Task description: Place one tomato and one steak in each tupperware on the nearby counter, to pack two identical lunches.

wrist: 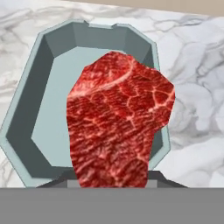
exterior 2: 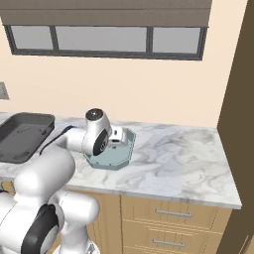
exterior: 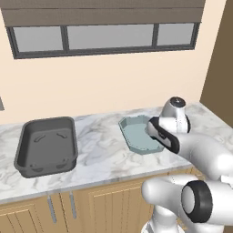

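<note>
Steak over the teal box
The gripper (wrist: 111, 183) is clamped on a steak (wrist: 118, 118) above the teal box (wrist: 48, 105).

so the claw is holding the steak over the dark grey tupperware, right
Not quite. The claw is holding the steak, but over the pale teal tupperware, not the dark grey tupperware, which sits apart to the left on the counter. The hand view shows it.
</note>
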Available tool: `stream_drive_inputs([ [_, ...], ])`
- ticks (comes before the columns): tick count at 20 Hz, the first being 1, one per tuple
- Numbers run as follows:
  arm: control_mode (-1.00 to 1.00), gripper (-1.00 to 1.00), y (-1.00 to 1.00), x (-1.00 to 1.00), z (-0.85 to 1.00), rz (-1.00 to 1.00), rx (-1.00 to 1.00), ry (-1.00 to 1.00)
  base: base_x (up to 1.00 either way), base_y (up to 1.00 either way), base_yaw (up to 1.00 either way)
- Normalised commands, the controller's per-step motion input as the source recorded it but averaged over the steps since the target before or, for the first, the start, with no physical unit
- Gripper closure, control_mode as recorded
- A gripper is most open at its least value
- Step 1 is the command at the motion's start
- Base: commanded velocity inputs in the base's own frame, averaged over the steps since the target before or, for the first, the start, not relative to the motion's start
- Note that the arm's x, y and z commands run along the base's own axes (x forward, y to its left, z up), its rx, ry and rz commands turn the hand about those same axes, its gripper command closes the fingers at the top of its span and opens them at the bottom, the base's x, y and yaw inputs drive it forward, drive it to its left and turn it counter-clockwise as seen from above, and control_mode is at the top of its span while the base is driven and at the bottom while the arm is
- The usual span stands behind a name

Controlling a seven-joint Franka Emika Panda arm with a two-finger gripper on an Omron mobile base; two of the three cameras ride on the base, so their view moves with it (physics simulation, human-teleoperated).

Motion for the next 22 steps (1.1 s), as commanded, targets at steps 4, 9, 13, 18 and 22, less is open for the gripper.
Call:
stream_drive_inputs([
  [4, -1.00, 1.00, 0.03, 0.23, -0.40, 0.00, 0.00, 0.03, 0.00, 0.00, 0.00],
  [9, -1.00, 1.00, 0.04, 0.25, -0.34, 0.00, 0.00, 0.02, 0.00, 0.00, 0.00],
  [13, -1.00, 1.00, 0.11, 0.26, -0.18, 0.00, 0.00, 0.00, 0.00, 0.00, 0.00],
  [18, -1.00, 1.00, 0.22, 0.43, -0.04, 0.00, 0.00, 0.00, 0.00, 0.00, 0.00],
  [22, -1.00, -1.00, 0.08, 0.53, -0.03, 0.00, 0.00, 0.00, 0.00, 0.00, 0.00],
])
